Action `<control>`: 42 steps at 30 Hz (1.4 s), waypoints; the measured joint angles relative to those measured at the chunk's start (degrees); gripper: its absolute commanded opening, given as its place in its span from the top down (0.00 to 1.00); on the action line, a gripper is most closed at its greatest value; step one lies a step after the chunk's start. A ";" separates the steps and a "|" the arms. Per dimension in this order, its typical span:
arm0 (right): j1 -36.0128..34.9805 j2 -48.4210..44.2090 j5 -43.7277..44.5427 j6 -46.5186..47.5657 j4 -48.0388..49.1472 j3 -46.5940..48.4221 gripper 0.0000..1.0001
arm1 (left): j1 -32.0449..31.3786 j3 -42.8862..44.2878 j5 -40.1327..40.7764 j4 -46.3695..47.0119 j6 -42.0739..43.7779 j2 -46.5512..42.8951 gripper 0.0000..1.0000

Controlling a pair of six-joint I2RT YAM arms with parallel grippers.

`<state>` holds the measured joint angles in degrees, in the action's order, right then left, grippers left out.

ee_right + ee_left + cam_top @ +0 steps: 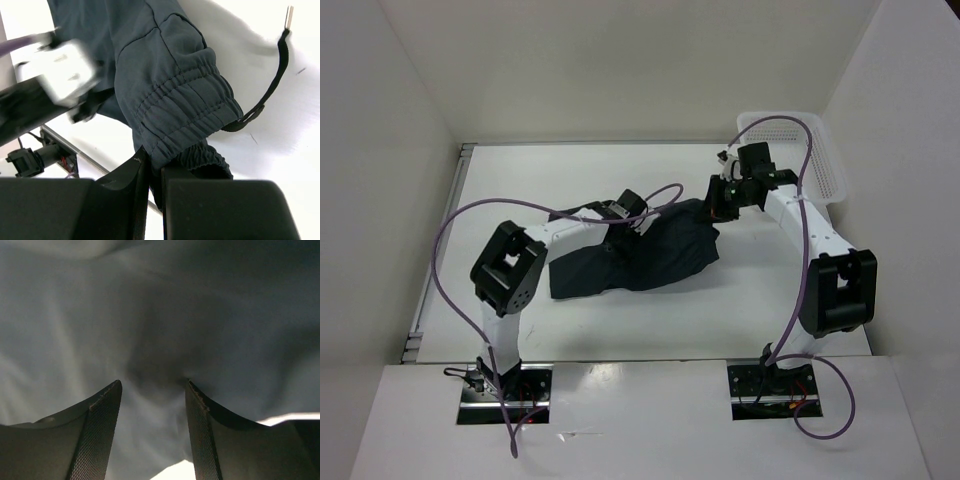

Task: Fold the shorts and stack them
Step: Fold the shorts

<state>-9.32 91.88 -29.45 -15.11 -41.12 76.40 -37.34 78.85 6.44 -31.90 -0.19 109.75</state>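
Note:
The dark charcoal shorts (pixel 640 255) lie crumpled in the middle of the white table. My left gripper (pixel 636 217) is over their upper middle. In the left wrist view its fingers (pixel 102 425) stand apart, open, with their tips against the fabric (pixel 160 315), which fills the view. My right gripper (pixel 718 200) is at the shorts' upper right corner. In the right wrist view it (pixel 155 165) is shut on the gathered elastic waistband (pixel 185 105), lifting it a little. A black drawstring (pixel 275 75) trails onto the table.
A white lattice basket (pixel 820 150) stands at the back right, just behind the right arm. White walls close in the table on the left, back and right. The left arm's wrist (pixel 55 65) shows close by in the right wrist view.

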 measured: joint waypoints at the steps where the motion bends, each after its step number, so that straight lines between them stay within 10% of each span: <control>1: 0.00 0.00 0.04 -0.02 -0.04 0.50 1.00 | 0.35 0.70 -0.28 0.44 0.00 1.79 0.38; 17: -0.02 2.21 4.63 -7.80 -0.37 10.29 1.00 | 2.05 15.41 -9.90 6.73 0.02 14.80 0.37; 42: -19.02 11.37 38.80 -13.88 -2.19 27.52 1.00 | 5.51 34.32 -24.44 3.50 -0.22 26.53 0.23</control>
<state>-28.34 103.24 9.34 -28.99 -43.31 103.92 -31.83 113.16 -18.00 -28.40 -0.40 136.29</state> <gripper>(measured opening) 0.135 0.741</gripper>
